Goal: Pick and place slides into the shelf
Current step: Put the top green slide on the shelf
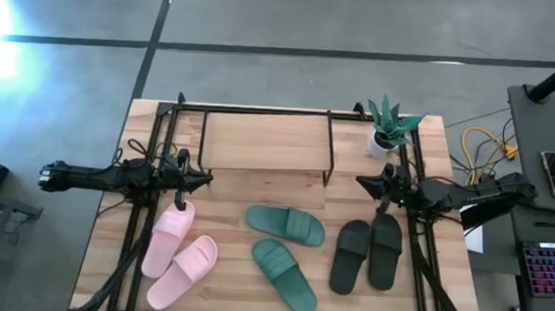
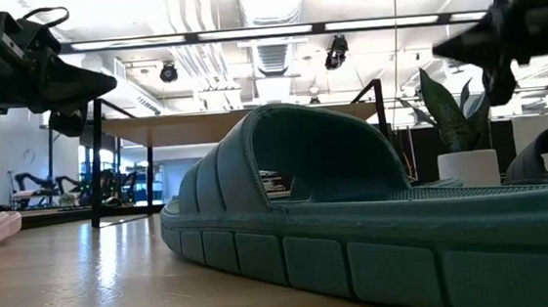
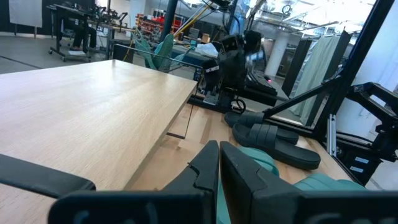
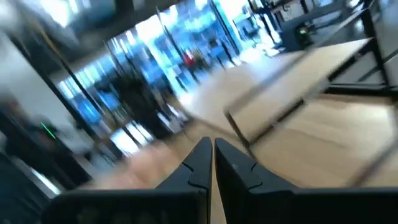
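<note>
My left gripper (image 1: 202, 178) and right gripper (image 1: 361, 183) hover empty with jaws clenched flanking the shelf (image 1: 264, 141), while all slides (image 1: 285, 223) lie on the bench (image 1: 246, 197) before it.

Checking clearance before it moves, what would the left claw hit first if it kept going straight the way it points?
Probably nothing nearby: the shut left claw points along the gap beside the wooden-topped wire shelf, toward the right claw; depth unclear.
</note>
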`<act>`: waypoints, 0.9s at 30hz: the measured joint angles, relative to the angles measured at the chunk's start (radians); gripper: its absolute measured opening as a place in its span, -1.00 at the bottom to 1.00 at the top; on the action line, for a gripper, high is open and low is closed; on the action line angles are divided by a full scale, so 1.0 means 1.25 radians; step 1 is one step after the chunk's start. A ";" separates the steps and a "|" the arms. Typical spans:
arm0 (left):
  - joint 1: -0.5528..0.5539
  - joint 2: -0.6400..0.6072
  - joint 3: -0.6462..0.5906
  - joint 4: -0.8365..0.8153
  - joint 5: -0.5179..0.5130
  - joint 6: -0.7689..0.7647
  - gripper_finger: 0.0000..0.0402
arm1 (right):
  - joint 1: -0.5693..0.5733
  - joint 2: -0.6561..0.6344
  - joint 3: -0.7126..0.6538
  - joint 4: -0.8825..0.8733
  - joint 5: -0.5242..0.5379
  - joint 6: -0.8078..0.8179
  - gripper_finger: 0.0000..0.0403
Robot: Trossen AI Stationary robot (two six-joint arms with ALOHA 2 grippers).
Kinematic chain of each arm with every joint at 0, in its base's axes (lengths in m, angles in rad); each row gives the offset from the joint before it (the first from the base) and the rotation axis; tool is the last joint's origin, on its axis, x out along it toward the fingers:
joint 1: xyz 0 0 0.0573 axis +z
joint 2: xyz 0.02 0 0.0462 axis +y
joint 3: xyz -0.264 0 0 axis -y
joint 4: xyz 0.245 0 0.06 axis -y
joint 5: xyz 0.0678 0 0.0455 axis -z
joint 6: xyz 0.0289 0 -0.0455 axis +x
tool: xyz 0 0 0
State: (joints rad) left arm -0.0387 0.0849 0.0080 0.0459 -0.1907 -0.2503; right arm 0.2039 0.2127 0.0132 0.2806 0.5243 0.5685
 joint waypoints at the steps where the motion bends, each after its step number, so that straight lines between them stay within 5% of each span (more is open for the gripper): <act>1: 0.000 0.000 0.000 0.003 -0.001 0.002 -1.00 | 0.000 0.000 0.000 0.040 0.003 0.039 -0.94; 6: 0.000 0.002 0.000 0.182 -0.029 -0.092 -1.00 | -0.002 0.004 0.000 0.177 0.139 0.241 -0.94; 12: 0.000 -0.001 0.000 0.547 -0.062 -0.128 -1.00 | -0.001 0.019 0.000 0.297 -0.033 0.279 -0.94; 18: 0.000 -0.006 -0.001 0.879 -0.062 -0.083 -1.00 | -0.001 0.021 0.001 0.312 0.005 0.241 -0.94; 21: 0.000 -0.010 -0.001 0.948 -0.055 0.003 -1.00 | -0.002 0.028 0.000 0.317 0.091 0.245 -0.94; 24: 0.000 -0.023 -0.001 0.943 0.017 -0.064 -1.00 | -0.001 0.037 0.004 0.357 0.121 0.216 -0.94; 27: 0.000 -0.021 -0.001 0.913 0.148 -0.110 -1.00 | -0.002 0.065 0.047 0.366 0.061 0.211 -0.94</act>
State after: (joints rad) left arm -0.0387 0.0581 0.0071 1.1871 -0.0061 -0.3882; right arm 0.2020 0.2937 0.0714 0.7378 0.6006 0.8320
